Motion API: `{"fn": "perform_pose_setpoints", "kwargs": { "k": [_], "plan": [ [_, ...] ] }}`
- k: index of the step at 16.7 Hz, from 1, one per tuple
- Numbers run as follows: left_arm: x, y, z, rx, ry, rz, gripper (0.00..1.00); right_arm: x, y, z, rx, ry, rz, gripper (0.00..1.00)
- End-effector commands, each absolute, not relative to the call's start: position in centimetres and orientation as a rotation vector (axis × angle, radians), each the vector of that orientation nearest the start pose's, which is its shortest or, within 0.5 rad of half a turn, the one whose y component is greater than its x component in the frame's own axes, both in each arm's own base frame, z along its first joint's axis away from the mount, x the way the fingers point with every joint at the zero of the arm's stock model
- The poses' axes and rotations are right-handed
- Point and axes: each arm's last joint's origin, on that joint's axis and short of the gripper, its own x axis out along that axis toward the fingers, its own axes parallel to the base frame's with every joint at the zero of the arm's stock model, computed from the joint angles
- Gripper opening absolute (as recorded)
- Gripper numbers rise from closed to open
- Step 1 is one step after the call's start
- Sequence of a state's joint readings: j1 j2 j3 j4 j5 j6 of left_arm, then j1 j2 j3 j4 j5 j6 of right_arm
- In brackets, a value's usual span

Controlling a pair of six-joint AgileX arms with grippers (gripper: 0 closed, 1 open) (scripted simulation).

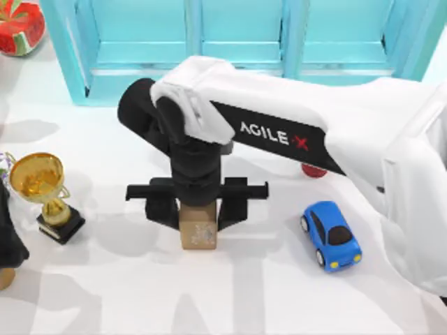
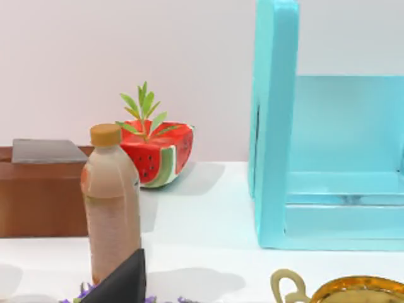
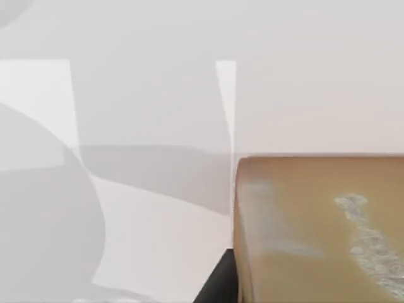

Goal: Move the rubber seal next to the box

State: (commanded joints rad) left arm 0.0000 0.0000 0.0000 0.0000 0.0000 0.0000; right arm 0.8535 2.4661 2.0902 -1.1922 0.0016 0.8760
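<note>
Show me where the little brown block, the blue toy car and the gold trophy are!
rubber seal [image 1: 198, 233]: top view, on its tan top face below the right gripper.
blue toy car [image 1: 331, 234]: top view, on its roof.
gold trophy [image 1: 38, 176]: top view, on its cup.

White lettering "AGILE" followed by a red "X", printed on black band along right arm [image 1: 279, 136]. Whitish marks on rubber seal [image 1: 198, 234] unreadable.

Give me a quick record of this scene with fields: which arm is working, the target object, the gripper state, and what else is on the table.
working arm: right gripper, straddling the rubber seal, mid-table
fingers: open, either side of the seal
left arm: parked at the table's left edge
others: blue toy car, gold trophy, watermelon planter, turquoise shelf, bottle
</note>
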Motion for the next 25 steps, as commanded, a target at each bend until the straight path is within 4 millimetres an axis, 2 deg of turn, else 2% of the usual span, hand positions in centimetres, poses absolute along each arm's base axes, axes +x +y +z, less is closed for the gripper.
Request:
{"fn": "perform_pose_setpoints", "kwargs": {
  "k": [10,16,18,22,23,25],
  "plan": [
    [10.6,-0.1,16.0,0.000,0.000,0.000,1.00,31.4,36.7,13.3,0.015,1.572,-0.007,0.00],
    [10.6,-0.1,16.0,0.000,0.000,0.000,1.00,31.4,36.7,17.6,0.019,1.572,-0.008,0.00],
    [10.6,-0.1,16.0,0.000,0.000,0.000,1.00,31.4,36.6,18.1,0.015,1.573,-0.008,0.00],
    [10.6,-0.1,16.0,0.000,0.000,0.000,1.00,31.4,36.6,18.0,0.015,1.575,-0.010,0.00],
    [10.6,-0.1,16.0,0.000,0.000,0.000,1.00,31.6,36.2,18.2,0.015,1.575,-0.009,0.00],
    [10.6,-0.1,16.0,0.000,0.000,0.000,1.00,32.6,34.1,19.3,0.014,1.572,-0.004,0.00]
  ]
}}
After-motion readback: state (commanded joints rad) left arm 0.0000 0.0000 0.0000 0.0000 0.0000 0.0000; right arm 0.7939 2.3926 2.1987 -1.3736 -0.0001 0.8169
